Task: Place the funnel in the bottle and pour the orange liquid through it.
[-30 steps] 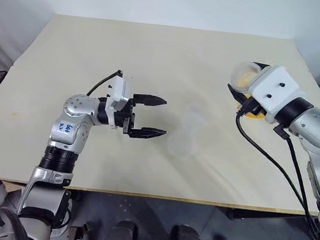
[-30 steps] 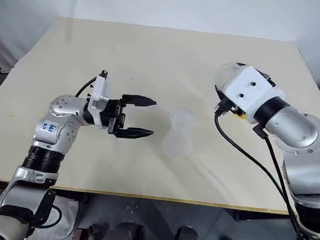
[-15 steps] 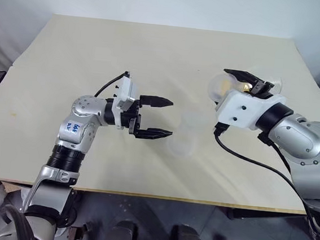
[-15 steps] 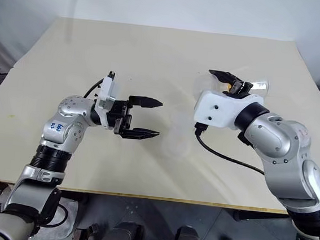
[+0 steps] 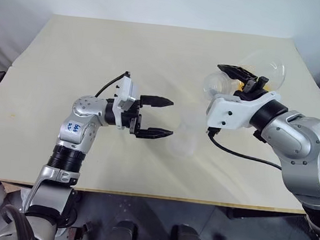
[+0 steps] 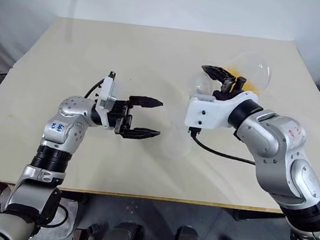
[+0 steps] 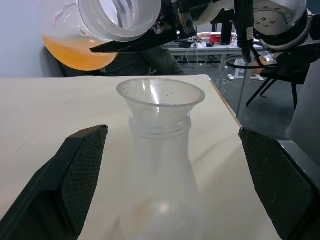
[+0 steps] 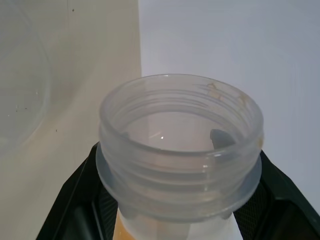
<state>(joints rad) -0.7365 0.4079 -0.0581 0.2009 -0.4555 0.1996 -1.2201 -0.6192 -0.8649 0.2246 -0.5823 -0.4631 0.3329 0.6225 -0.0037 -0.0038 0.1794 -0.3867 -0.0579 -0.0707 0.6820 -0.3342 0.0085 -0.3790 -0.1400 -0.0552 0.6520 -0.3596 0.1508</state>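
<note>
1. The table (image 5: 99, 46), pale and broad, is seen bearing one standing vessel: the bottle (image 7: 161, 165), clear and conical, set near the middle between the two arms.

2. Two arms are counted. The right gripper (image 5: 240, 77) is clamped shut on the neck of a second clear vessel, the flask (image 5: 249, 72), which has been swung in from the table's right side over the last second and rolled onto its side. Its wide threaded mouth (image 8: 180, 145) is now pointed toward the bottle, just short of it and above it.

3. The left gripper (image 5: 155, 118) is held level beside the bottle with its two black fingers spread wide and nothing between them; it has kept its place, the bottle lying just beyond its tips.

4. One funnel (image 7: 161, 95) is counted, already seated in the bottle's neck, its round rim standing open at the top. The first half of the task is therefore judged done.

5. One body of orange liquid (image 7: 75, 52) is counted, pooled in the lowered belly of the tilted flask and not yet at its mouth. No stream is seen, and the bottle appears empty. The pour is judged to be just beginning: a little more travel over the funnel and more tilt would be called for.
</note>
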